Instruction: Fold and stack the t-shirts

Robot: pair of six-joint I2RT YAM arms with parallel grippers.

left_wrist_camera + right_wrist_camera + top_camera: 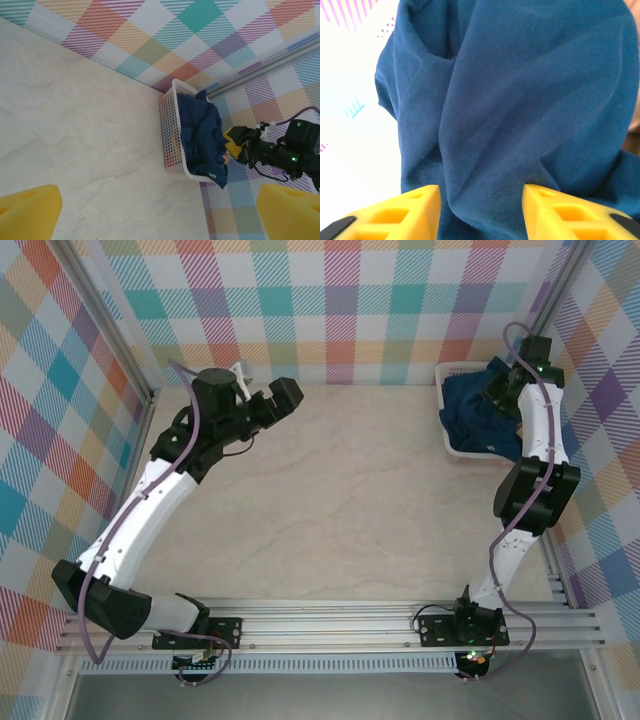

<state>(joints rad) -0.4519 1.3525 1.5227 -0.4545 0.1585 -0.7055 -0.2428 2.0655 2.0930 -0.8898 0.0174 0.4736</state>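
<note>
- Right claw (481, 215): fingers half spread, astride a raised ridge of the navy t-shirt (520, 100), not plainly pinching it.
- In the right wrist view, that ridge runs from between the fingers toward 12 o'clock.
- The shirt lies bunched in the white basket (452, 370), at the counter's (340, 500) 2 o'clock corner.
- Left claw (285, 395): spread wide and empty, well apart at the basket's 9 o'clock, so the right arm is nearer.

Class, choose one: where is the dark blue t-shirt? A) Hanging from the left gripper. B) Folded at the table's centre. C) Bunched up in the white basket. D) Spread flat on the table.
C: the dark blue t-shirt lies crumpled inside the white basket at the table's far right corner, partly draped over its rim.
</note>
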